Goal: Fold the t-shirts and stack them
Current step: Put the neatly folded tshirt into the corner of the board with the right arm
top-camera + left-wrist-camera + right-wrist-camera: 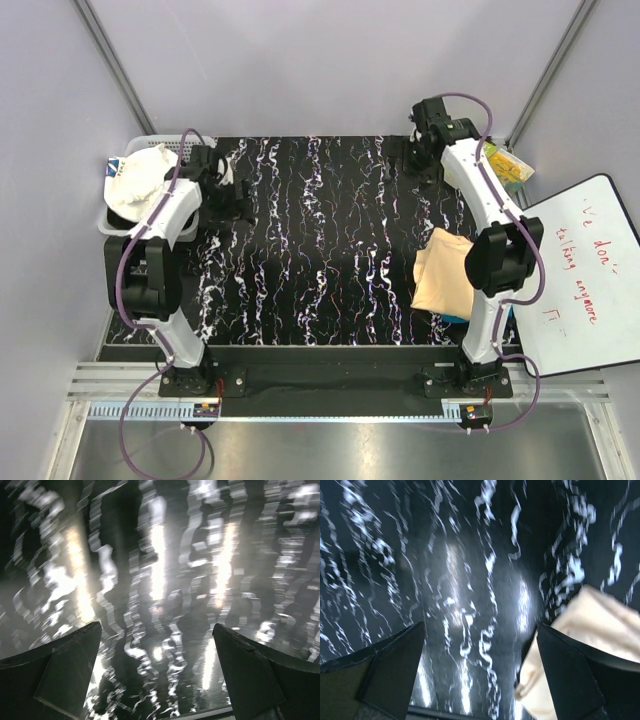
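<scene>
1. Left gripper gapes wide and holds nothing. Its wrist view is blurred and shows only the streaky counter.
2. Right gripper is likewise wide and empty.
3. Peach t-shirt lies folded at the counter's 4 o'clock, apart from the right gripper toward 6 o'clock. The right arm partly hides it.
4. Teal t-shirt shows only a sliver beneath it.

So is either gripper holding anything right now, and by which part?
Nothing is held. The left gripper and right gripper both stand open; the peach t-shirt lies free.
</scene>
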{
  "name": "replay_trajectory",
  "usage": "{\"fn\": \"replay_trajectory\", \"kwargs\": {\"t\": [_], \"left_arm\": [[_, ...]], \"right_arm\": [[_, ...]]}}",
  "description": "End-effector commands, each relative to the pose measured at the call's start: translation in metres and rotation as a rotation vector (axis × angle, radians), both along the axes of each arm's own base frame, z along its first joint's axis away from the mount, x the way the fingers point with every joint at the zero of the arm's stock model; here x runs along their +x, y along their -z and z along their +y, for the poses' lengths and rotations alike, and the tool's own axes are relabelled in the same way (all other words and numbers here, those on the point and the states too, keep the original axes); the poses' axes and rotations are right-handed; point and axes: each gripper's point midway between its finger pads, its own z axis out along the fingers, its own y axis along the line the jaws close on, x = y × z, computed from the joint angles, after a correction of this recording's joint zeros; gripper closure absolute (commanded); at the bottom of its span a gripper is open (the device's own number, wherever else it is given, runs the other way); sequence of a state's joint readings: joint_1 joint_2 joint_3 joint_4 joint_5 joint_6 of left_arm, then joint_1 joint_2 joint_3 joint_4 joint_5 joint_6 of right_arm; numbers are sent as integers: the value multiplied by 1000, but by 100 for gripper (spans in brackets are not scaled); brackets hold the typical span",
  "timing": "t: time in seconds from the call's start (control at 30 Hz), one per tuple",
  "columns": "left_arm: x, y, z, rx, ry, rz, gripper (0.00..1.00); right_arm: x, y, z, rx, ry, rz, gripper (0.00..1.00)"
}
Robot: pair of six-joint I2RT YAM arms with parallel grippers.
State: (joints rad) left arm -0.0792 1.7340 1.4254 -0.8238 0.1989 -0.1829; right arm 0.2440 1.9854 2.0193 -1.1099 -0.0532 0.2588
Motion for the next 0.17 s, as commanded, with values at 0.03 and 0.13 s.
{"fn": "replay_trajectory", "kwargs": {"t": [0.03, 0.13], "left_arm": [[-12, -1, 35, 131, -58, -8, 1], [-11, 2, 36, 131, -46, -10, 1]], "right_arm": [[41, -65, 7, 53, -52, -371, 0], [47, -67, -40, -43, 125, -451, 0]]}}
